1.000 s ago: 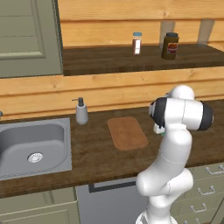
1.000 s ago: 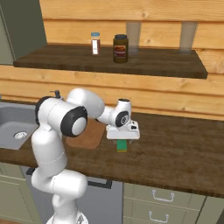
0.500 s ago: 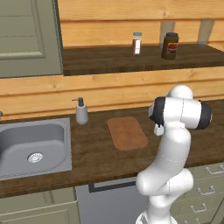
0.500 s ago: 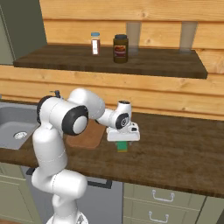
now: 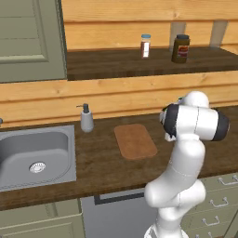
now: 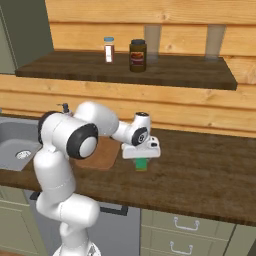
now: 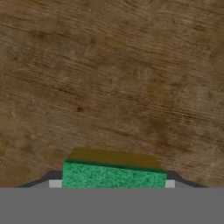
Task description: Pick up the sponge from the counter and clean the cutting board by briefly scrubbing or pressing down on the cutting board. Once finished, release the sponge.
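Progress: sponge (image 7: 113,175) grasped, just lifted off counter (image 6: 200,175); scrubbing and release left.
Claw: gripper (image 6: 141,161) narrowed, fingertips at both long sides of sponge; sponge gripped.
Location: sponge held just above counter, just right of board (image 5: 135,141), apart from it.
Orientation: green side up; short axis across hand view, from finger to finger.

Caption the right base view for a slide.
White arm's end effector holding small green sponge just above dark wood-grain counter, beside reddish-brown wooden cutting board.
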Tool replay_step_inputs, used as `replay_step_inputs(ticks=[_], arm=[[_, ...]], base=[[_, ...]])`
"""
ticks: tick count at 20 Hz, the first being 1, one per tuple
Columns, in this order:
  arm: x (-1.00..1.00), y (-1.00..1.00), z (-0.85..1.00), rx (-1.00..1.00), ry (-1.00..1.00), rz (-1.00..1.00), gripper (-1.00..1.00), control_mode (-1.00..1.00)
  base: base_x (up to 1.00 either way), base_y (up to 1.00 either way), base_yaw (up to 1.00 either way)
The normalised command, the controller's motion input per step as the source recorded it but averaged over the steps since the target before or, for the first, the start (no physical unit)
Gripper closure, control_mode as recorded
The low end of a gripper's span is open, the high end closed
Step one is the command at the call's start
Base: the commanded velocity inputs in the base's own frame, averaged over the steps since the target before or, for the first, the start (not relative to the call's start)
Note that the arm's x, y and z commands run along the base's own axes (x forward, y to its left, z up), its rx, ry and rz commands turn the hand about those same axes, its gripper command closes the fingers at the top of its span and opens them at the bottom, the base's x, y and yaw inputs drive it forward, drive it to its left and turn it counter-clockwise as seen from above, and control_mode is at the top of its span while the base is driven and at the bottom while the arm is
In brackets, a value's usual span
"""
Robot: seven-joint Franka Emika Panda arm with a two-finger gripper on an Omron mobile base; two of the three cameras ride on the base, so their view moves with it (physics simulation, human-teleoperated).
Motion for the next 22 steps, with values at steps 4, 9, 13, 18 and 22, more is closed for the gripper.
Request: replay_step_inputs(ticks=[4, 9, 13, 18, 22], arm=[[-0.13, 0.8, 0.79, 0.0, -0.31, 0.0, 1.0, -1.0], [0.04, 1.0, 0.22, 0.0, -0.23, 0.0, 1.0, -1.0], [0.38, 0.89, 0.15, 0.0, 0.03, 0.0, 1.0, -1.0], [0.5, 0.54, 0.22, 0.0, 0.06, 0.0, 1.0, -1.0], [0.57, 0.53, 0.03, 0.0, 0.03, 0.0, 1.0, -1.0]], base=[[0.0, 0.0, 0.0], [0.0, 0.0, 0.0], [0.0, 0.0, 0.0], [0.0, 0.0, 0.0], [0.0, 0.0, 0.0]])
